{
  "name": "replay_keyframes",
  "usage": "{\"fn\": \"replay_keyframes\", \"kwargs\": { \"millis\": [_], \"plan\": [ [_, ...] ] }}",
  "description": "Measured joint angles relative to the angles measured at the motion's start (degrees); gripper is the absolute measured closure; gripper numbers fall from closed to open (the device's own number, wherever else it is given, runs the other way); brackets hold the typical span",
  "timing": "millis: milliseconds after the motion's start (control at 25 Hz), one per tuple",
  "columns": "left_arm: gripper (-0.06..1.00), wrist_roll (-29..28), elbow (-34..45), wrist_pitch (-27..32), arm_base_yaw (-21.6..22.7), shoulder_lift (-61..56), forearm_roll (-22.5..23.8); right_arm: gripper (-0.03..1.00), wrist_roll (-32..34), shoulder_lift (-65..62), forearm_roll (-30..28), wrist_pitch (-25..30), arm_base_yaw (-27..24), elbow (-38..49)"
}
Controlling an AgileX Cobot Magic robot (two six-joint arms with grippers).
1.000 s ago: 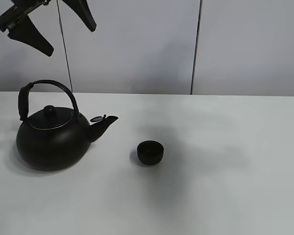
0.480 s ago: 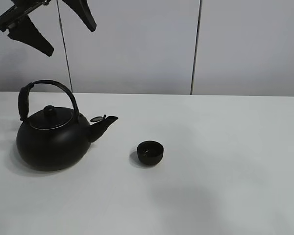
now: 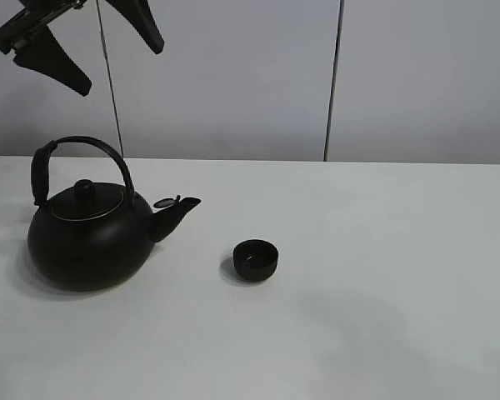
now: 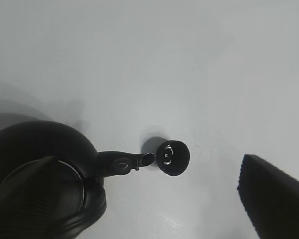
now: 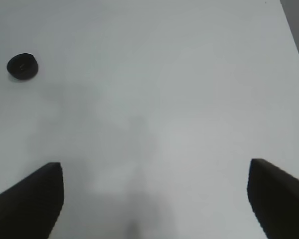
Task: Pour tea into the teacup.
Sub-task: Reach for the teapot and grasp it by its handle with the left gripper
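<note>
The teacup (image 3: 256,259) is a tiny black handleless cup standing on the white table (image 3: 383,250), a little right of the kettle's spout. The big black kettle (image 3: 87,242) stands upright at the left with its handle arched up. My left gripper (image 3: 121,67) hangs open and empty high above the kettle. The left wrist view looks down on the kettle (image 4: 40,184) and the teacup (image 4: 173,158) between the spread fingers (image 4: 274,199). My right gripper (image 5: 154,169) is open and empty over bare table, with the teacup (image 5: 22,66) far off. No tea stream shows.
A pale wall with a dark vertical seam (image 3: 333,83) stands behind the table. The table's right edge (image 5: 295,40) shows in the right wrist view. The right arm is out of the exterior view.
A faint shadow that lay over the teacup has slid toward the front right of the table. The kettle, the teacup and my left gripper have not moved.
</note>
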Motion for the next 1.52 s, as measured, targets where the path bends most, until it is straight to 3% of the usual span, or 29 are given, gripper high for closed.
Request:
{"fn": "replay_keyframes", "kwargs": {
  "millis": [200,600,1520],
  "plan": [
    [0.25,0.0,0.0,0.0,0.0,0.0,0.0,0.27,-1.1,0.0,-0.4,-0.3,0.2,0.5],
    [0.25,0.0,0.0,0.0,0.0,0.0,0.0,0.27,-1.1,0.0,-1.0,-7.3,0.2,3.2],
    [0.25,2.2,0.0,-0.5,-1.1,-2.2,0.0,0.27,-1.1,0.0,-1.0,-8.1,0.2,3.2]
  ]
}}
